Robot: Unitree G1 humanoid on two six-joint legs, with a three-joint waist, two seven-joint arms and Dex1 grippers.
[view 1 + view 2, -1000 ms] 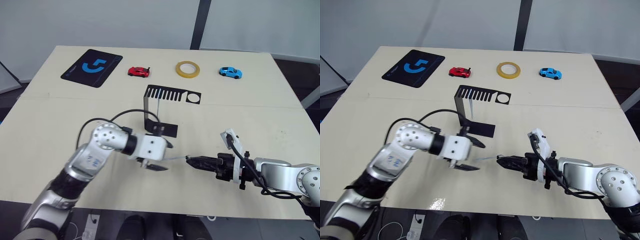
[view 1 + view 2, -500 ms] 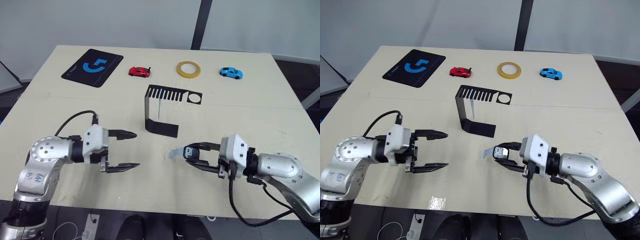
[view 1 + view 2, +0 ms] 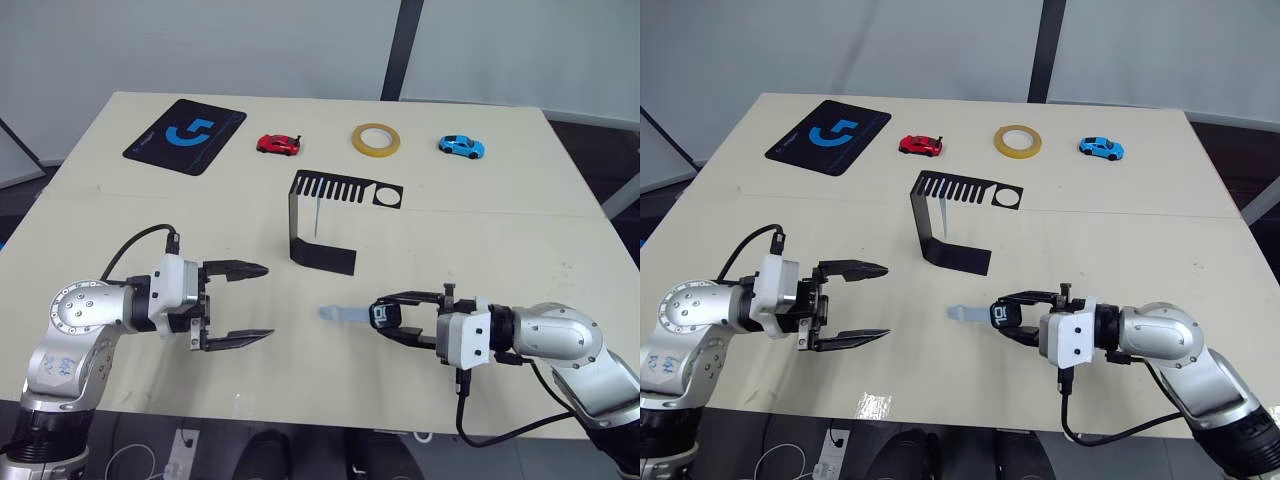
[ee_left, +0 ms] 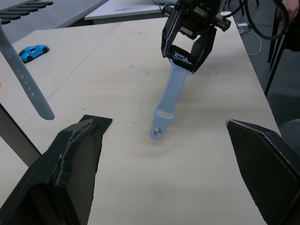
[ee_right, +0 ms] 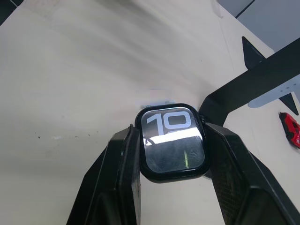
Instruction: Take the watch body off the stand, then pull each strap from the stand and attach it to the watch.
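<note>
My right gripper is shut on the watch body, a black rounded square showing a white "10", held just above the table's near centre. One pale grey-blue strap runs from the watch body toward my left arm, its free end in the air above the table. My left gripper is open and holds nothing, a short way left of that strap's tip. The black stand rises behind them at mid-table. A second strap hangs from its slotted top plate.
Along the far edge sit a black mat with a blue logo, a red toy car, a roll of yellow tape and a blue toy car. Bare tabletop lies between the two grippers and the near edge.
My left gripper has drawn back to the left from beside the right gripper and now stands open. The right wrist has turned, and the strap now is held flat, pointing left.
</note>
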